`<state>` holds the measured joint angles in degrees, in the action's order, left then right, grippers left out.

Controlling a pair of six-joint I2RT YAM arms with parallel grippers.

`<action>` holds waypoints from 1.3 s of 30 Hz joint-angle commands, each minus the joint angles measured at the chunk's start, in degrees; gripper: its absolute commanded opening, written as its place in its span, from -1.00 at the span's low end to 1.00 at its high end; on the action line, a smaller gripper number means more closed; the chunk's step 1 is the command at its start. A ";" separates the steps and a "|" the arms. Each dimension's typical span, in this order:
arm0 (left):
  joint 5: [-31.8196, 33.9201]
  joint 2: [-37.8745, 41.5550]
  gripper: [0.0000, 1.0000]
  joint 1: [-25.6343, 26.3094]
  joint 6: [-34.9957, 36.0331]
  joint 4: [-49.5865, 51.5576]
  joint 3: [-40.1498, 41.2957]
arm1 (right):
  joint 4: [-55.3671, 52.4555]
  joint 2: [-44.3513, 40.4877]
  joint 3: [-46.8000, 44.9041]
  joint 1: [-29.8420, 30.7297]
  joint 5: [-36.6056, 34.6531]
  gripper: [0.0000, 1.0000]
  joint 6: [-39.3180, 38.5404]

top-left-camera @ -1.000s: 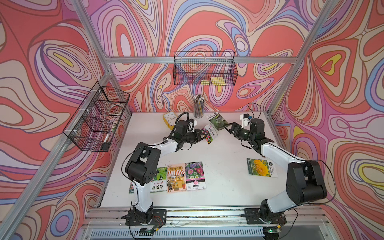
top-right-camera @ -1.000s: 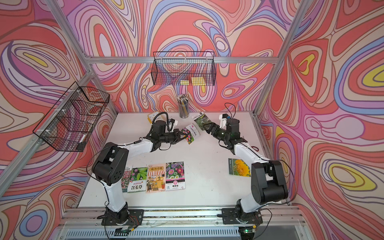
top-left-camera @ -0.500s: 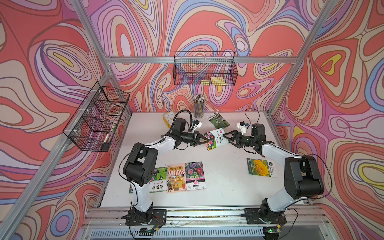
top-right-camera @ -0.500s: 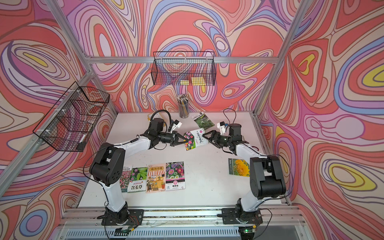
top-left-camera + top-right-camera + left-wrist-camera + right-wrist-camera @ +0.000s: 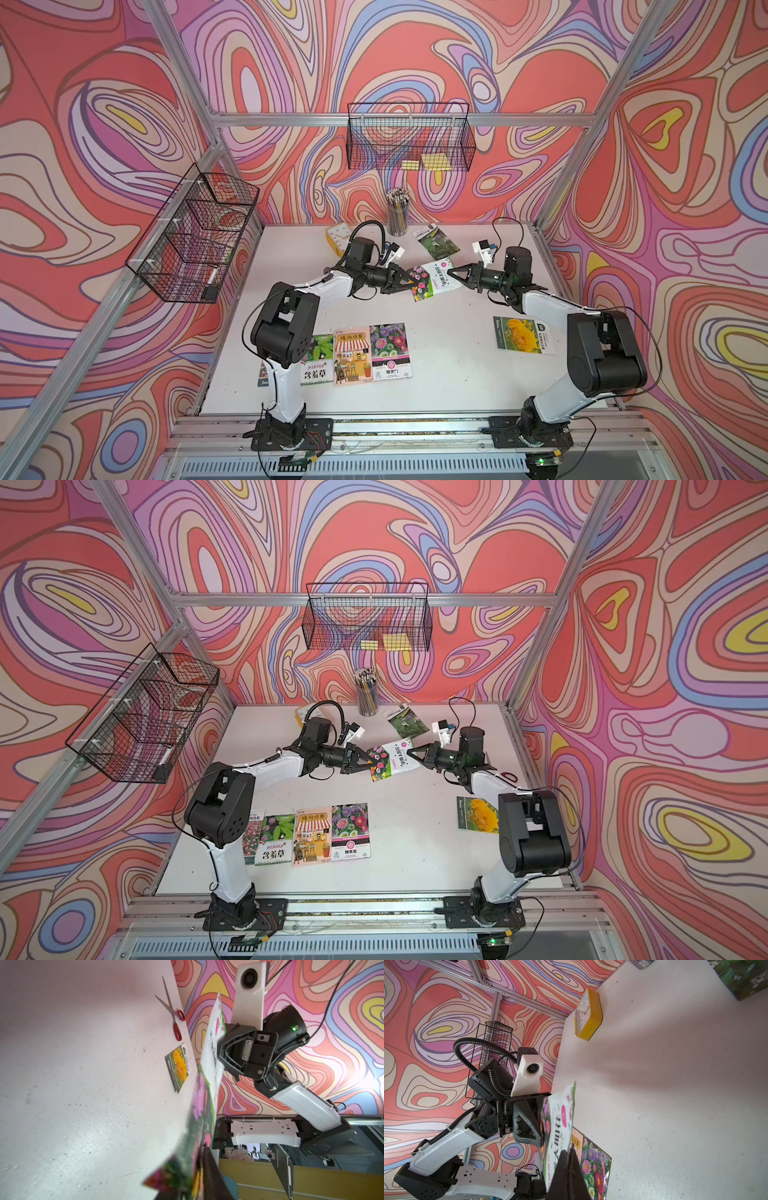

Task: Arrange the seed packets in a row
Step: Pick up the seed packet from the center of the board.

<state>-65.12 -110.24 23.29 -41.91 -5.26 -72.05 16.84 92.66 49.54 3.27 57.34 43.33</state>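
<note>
Okay, your right gripper (image 5: 454, 274) clamps only the white end of the glossy flower-print seed packet (image 5: 434, 279), mid-air between the arms; left gripper (image 5: 409, 283) hold unclear. Edge pinch could slip, dropping it off-row.

White shells along the left arm (image 5: 328, 286) and right arm (image 5: 548, 303), bulky black housings at the joints. Black, wedge-shaped left hand (image 5: 409, 282) and right hand (image 5: 451, 273), with silver screws. White camera block (image 5: 529, 1072) on each wrist; ribbed black hose (image 5: 467, 1043), thin black cables, small green light (image 5: 294, 1028).
</note>
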 commanded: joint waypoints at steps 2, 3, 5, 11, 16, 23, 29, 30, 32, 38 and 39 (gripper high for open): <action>13.24 3.72 0.86 -0.09 0.20 7.26 -0.10 | -3.31 -2.42 0.32 0.11 -7.77 -1.00 -4.09; 16.02 4.86 0.87 0.14 -2.83 5.43 1.45 | -2.77 -2.89 0.10 0.13 -10.01 -1.00 -3.97; 21.24 6.99 0.88 0.79 -10.76 -0.45 5.92 | 1.57 -3.10 -1.13 0.08 -14.10 -1.00 -1.33; 33.37 9.96 0.87 8.38 -31.78 -23.15 18.20 | 19.25 -0.10 -3.92 1.36 -22.87 -1.00 9.53; 46.08 8.28 0.98 15.15 -39.87 -32.30 19.25 | 26.34 -0.12 -4.70 6.29 -31.91 -1.00 13.02; 60.33 7.92 0.98 19.35 -40.93 -35.85 17.56 | 27.87 -1.67 -6.20 13.02 -38.31 -1.00 12.79; 64.74 6.28 0.85 19.82 -40.19 -42.42 17.15 | 32.81 -1.85 -10.10 13.26 -38.59 -1.00 15.81; 65.45 6.37 0.85 19.95 -39.65 -42.81 17.29 | 33.24 -1.71 -10.42 13.26 -38.56 -1.00 16.15; 66.28 6.14 0.85 19.89 -38.72 -41.77 16.75 | 35.60 -1.26 -11.15 13.26 -37.92 -1.00 17.47; 66.61 2.75 0.72 20.10 -40.54 -43.70 15.23 | 44.10 1.09 -13.15 13.40 -36.60 -1.00 23.13; 66.94 2.44 0.71 20.14 -40.87 -43.53 15.07 | 44.81 1.19 -13.57 13.39 -36.64 -1.00 23.41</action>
<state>-0.16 -106.06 42.94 -81.23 -45.71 -55.75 56.03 92.51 37.50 16.53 20.43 63.94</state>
